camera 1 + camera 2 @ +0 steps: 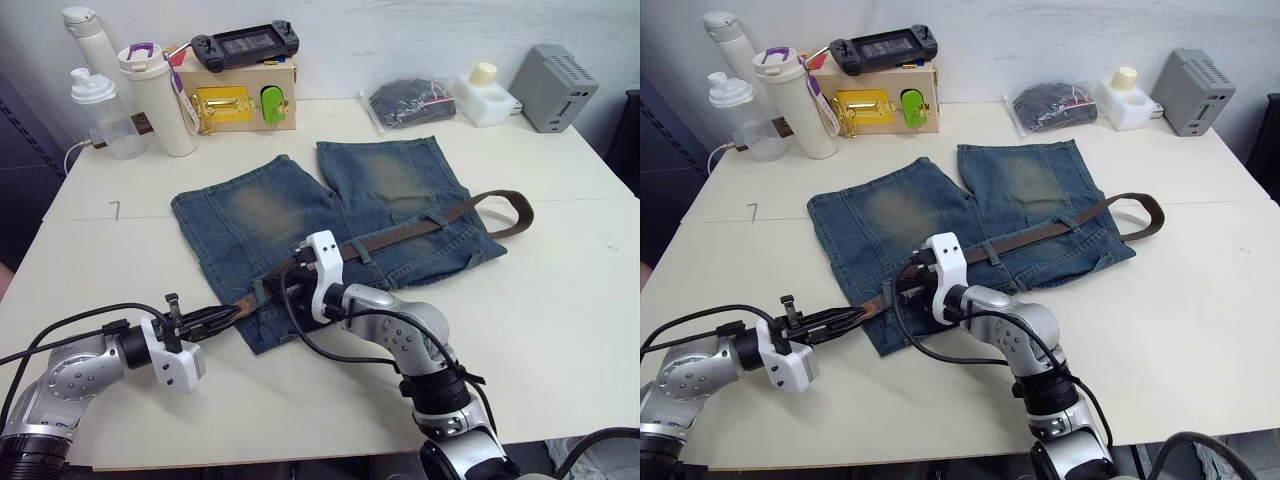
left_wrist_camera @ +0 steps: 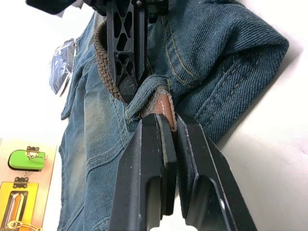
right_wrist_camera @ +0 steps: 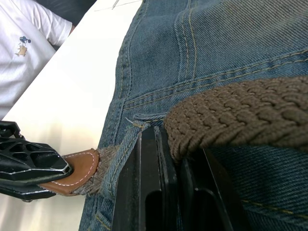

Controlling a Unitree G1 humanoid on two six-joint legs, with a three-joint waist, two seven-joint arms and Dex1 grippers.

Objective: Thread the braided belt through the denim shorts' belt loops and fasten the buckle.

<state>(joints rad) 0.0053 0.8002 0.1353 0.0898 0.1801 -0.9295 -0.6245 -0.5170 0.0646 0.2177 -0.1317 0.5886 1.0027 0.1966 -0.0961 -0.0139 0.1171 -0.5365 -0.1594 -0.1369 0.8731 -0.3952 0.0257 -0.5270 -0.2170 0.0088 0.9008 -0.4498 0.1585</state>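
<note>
The left gripper (image 1: 222, 316), nearest the table's front edge, has its fingers closed on the leather tip (image 3: 77, 168) of the braided belt (image 1: 420, 226), just where it emerges from a belt loop (image 3: 122, 154) at the waistband corner. Just beyond, the right gripper (image 1: 287, 283) is shut on the woven strap and denim at that loop. Risk: pulling while the right gripper clamps the strap may drag or bunch the denim shorts (image 1: 290, 215), or the smooth tip may slip free. The belt is dark brown, coarsely braided, lying along the waistband, curving off the far side. The buckle cannot be made out.
</note>
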